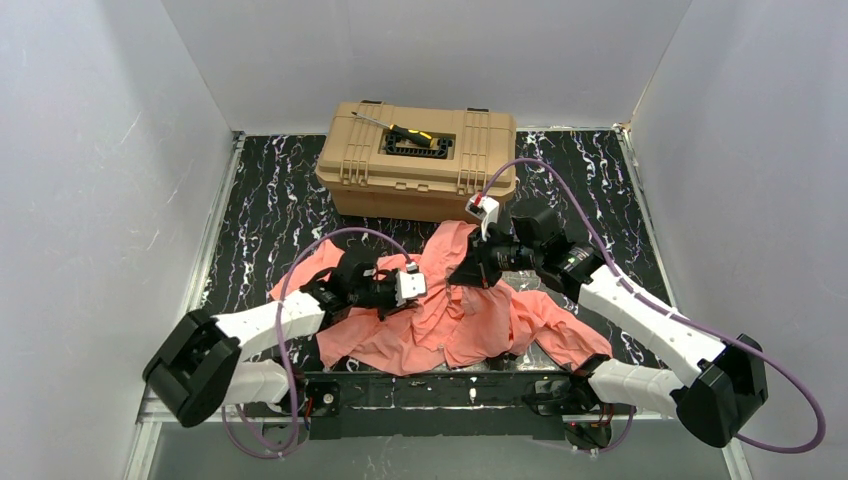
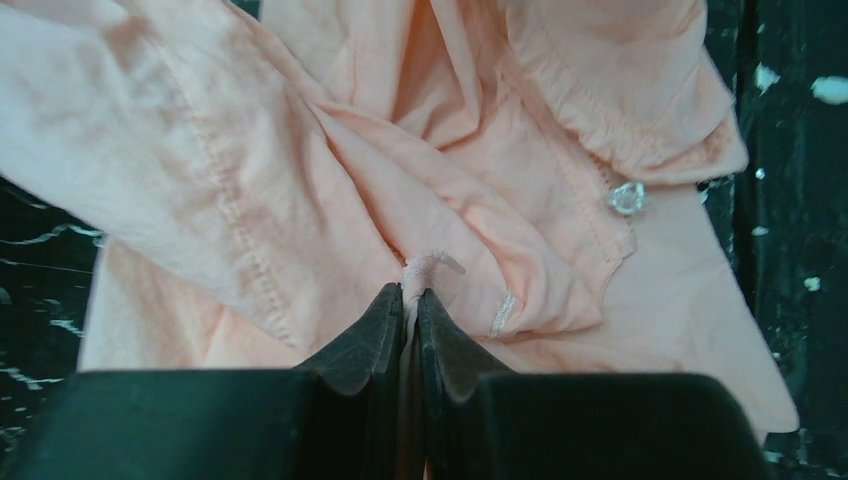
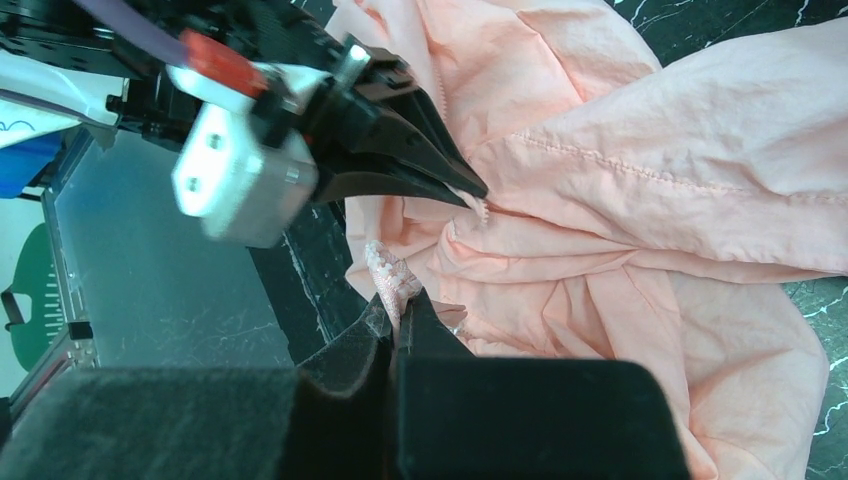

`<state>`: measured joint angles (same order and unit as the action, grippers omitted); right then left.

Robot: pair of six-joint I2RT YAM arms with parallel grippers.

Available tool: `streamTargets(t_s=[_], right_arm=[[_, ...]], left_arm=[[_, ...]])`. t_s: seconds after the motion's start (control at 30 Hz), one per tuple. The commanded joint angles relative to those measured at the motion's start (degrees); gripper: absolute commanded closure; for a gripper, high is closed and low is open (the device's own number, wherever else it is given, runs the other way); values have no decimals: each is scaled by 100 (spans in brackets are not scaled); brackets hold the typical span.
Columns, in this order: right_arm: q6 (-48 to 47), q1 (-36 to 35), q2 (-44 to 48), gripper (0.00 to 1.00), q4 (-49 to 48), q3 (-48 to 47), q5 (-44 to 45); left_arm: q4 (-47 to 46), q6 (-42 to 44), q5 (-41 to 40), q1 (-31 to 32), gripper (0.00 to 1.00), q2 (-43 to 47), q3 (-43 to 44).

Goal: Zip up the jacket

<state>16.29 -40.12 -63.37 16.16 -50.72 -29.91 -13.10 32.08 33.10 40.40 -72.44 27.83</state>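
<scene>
The jacket [image 1: 470, 320] is salmon-pink; the tabletop [image 1: 270, 210] is black with white marbling; the toolbox [image 1: 360, 160] is tan.

Readable text, labels, brands, numbers, signs: none. On jacket [image 1: 470, 320] and toolbox [image 1: 400, 175]: no legible marking. On green panel [image 3: 30, 300]: fine tick marks, illegible.

The place looks like a robotics lab test cell. Plain white walls [image 1: 100, 150] close in a black marbled counter [image 1: 270, 220] on three sides. The left arm [image 1: 265, 322] and the right arm [image 1: 650, 315] are fixed at its near edge, and purple cables [image 1: 560, 180] loop from them. A tan toolbox [image 1: 415, 160] stands at the back.
</scene>
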Motion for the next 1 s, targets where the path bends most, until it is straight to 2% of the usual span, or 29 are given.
streamTargets(t_s=[0.0,0.13,0.4,0.53,0.7,0.97], right_arm=[[-56,49,-77,99,-283,-106,-114],[44,57,-213,99,-486,-203,-284],[147,53,-509,99,-869,-425,-793],[-91,48,-389,99,-1041,-380,-813],[190,50,-115,99,-2071,59,-583],[297,-97,-181,99,-2381,257,-616]], left_arm=[[483,-333,-80,-1,97,843,373],[1072,-592,-186,-87,100,1522,852],[1118,-1495,-401,-204,100,2370,1484],[1254,-1885,-759,-202,100,2529,1543],[988,-2603,-1399,-200,100,2690,1212],[973,-3071,-742,-201,100,2632,1109]])
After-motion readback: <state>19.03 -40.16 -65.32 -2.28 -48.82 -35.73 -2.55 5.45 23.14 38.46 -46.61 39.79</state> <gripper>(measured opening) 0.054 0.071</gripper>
